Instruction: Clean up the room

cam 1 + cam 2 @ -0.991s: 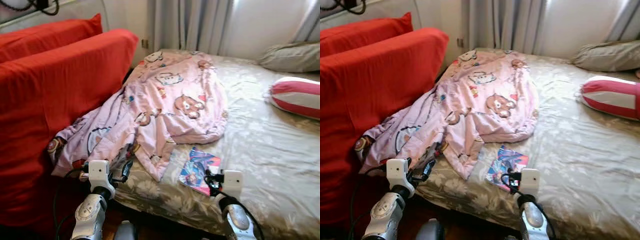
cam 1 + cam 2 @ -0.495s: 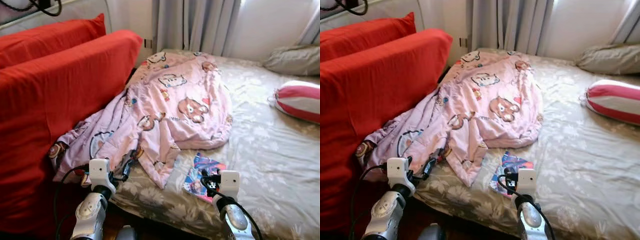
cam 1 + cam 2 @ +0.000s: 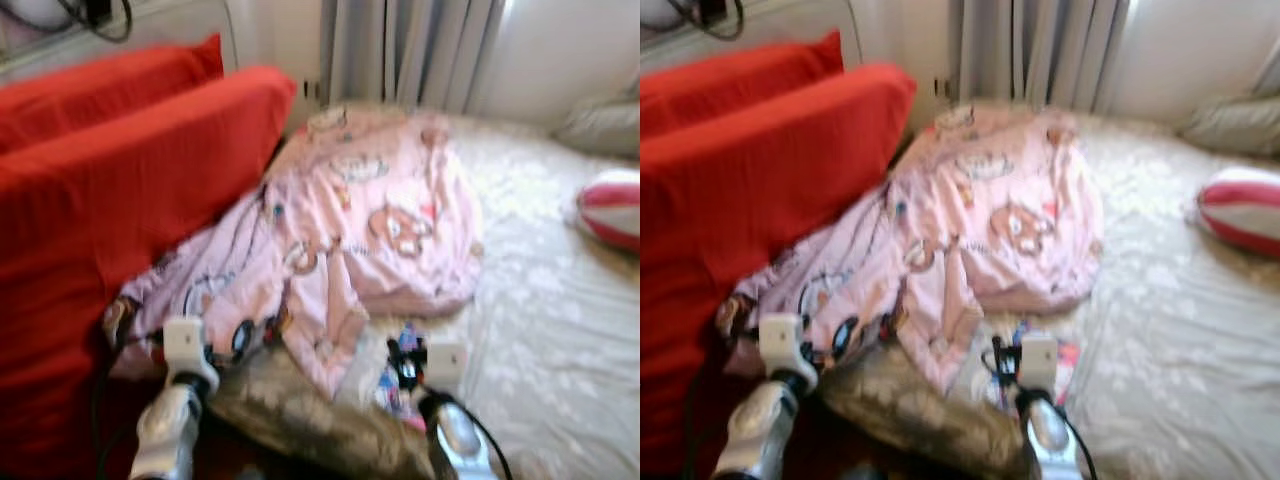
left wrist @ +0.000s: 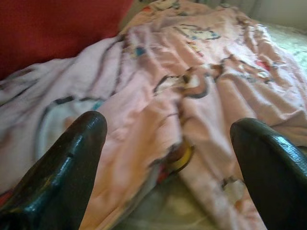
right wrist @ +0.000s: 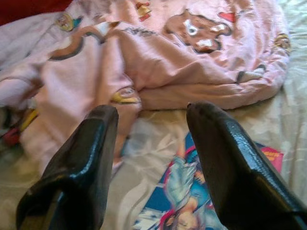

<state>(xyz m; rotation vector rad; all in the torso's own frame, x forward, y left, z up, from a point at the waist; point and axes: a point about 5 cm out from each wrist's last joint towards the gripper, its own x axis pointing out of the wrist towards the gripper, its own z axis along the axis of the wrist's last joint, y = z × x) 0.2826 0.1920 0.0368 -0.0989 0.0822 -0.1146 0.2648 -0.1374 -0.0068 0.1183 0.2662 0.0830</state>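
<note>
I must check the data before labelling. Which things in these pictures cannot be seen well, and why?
- Colourful book: partly behind the right gripper in the right wrist view; blurred in the eye views.
- Pink blanket: cartoon prints blurred by camera motion.
- Striped pillow: cut by the edge.
</note>
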